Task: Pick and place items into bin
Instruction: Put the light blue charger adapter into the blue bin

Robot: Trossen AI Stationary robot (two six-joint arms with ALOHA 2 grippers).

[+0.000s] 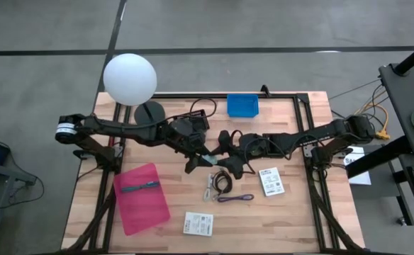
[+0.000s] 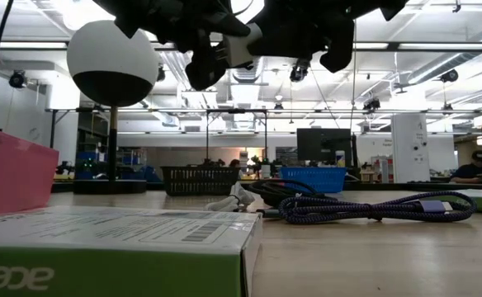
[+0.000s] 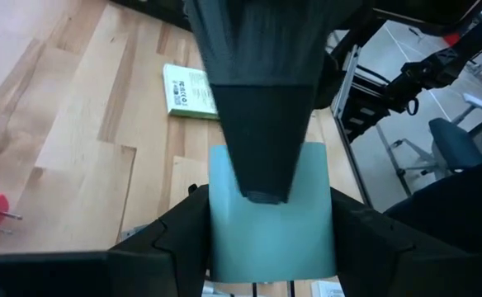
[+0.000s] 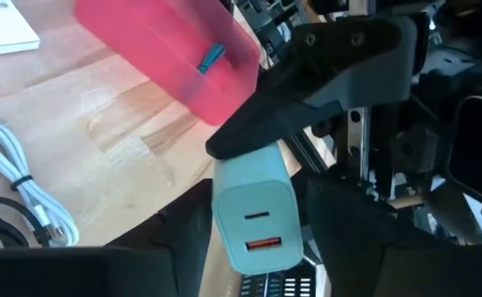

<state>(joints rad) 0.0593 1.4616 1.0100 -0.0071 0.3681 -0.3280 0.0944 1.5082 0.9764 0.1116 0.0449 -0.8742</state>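
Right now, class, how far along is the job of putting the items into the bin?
Not done: only the teal pen lies in the pink tray. In hand: the left gripper holds the pale teal cube mid-table, the right gripper at it. Left: coiled cables and two white packets lie outside the blue bin.

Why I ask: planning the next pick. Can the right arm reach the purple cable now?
Likely yes: the purple cable lies uncovered near the right gripper, though its fingers straddle the pale teal cube.
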